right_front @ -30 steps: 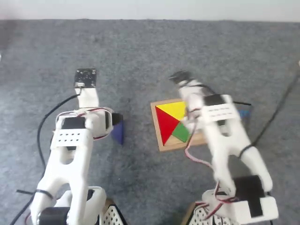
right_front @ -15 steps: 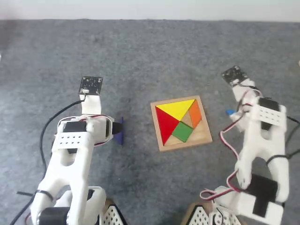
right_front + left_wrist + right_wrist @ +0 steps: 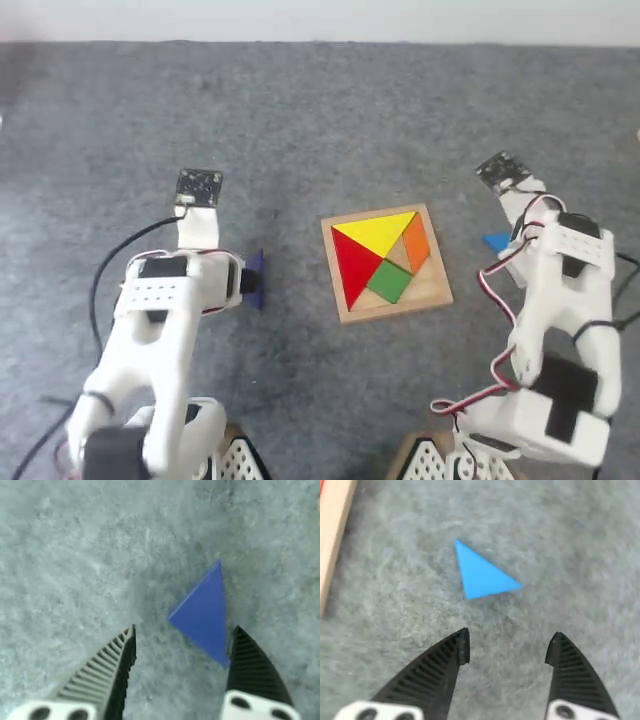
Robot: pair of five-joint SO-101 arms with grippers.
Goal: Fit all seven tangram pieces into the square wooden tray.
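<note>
On the left, the left pincer (image 3: pixel 183 628) hangs open over the grey bench (image 3: pixel 300 120), with a dark blue triangle (image 3: pixel 205 612) lying flat between its tips (nearer one finger). In the middle sits the wooden tray (image 3: pixel 440 290), holding four coloured pieces (image 3: pixel 350 265). To its right, a light blue triangle (image 3: pixel 480 575) lies on the bench, just ahead of the open right pincer (image 3: pixel 510 632).

The grey felt-covered table (image 3: pixel 300 110) carries a square wooden tray (image 3: pixel 428 291), a dark blue triangular piece (image 3: pixel 202 615) and a light blue triangular piece (image 3: pixel 480 575). The dark blue triangle lies flat between the spread jaws of the left gripper (image 3: pixel 183 628), one corner just beside one jaw. The light blue triangle lies just ahead of the spread jaws of the right gripper (image 3: pixel 511 632), and the tray's edge lies off to one side of them.
</note>
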